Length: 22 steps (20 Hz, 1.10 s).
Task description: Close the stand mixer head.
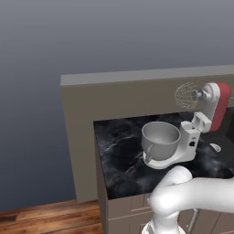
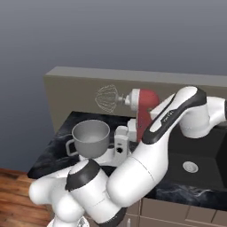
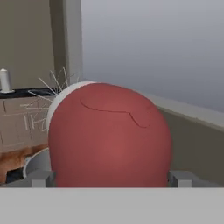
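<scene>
The red stand mixer head (image 1: 220,106) is tilted up and back on its white body (image 1: 189,145), with its silver cap and wire whisk (image 1: 186,95) pointing left above the silver-grey bowl (image 1: 161,137). The right base view has the head (image 2: 144,105) just left of my forearm, the whisk (image 2: 107,99) well above the bowl (image 2: 91,135). In the hand view the head's rounded red back (image 3: 109,140) is very close. My gripper (image 3: 111,178) is open, with one fingertip (image 3: 41,178) on each side of the head. Contact cannot be told.
The mixer stands on a black marble counter (image 1: 119,157) backed by a low beige wall (image 1: 82,119). A dark sink (image 2: 197,153) lies right of the mixer. My white arm (image 2: 146,155) crosses in front of the counter. Wooden floor (image 1: 41,219) lies to the left.
</scene>
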{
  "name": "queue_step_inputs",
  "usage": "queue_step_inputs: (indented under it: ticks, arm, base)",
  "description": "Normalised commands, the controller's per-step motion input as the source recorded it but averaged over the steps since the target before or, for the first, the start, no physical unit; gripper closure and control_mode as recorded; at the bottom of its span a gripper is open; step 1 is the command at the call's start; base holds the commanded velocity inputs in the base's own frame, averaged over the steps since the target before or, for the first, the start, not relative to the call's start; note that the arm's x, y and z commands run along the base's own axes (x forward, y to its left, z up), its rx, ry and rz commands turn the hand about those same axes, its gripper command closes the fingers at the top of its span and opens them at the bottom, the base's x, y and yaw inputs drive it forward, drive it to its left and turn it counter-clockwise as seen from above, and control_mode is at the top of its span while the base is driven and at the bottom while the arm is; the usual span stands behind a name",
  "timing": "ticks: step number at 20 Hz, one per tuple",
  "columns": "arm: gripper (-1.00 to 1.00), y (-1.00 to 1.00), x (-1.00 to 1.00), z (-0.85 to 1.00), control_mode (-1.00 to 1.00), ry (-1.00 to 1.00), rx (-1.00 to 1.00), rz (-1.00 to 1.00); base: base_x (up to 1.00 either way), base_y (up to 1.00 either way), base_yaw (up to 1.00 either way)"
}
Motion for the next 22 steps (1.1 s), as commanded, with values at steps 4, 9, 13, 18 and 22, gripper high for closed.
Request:
queue_step_inputs:
  ticks: [4,9,13,18,22]
  arm:
    - [-1.0,1.0,0.15,-0.4,-1.0,-0.01,-0.14,0.46]
    - [-1.0,1.0,0.0,-0.41,-1.0,0.0,-0.13,0.63]
    - [-1.0,1.0,0.12,-0.58,-1.0,0.0,-0.16,0.55]
    - [-1.0,1.0,0.04,-0.45,-1.0,0.0,-0.25,0.38]
    - [-1.0,1.0,-0.38,0.09,-1.0,-0.24,-0.46,0.1]
  base:
    - [0.0,0.0,0.0]
    - [0.0,0.0,0.0]
    - [0.0,0.0,0.0]
    - [0.0,0.0,0.0]
    - [0.0,0.0,0.0]
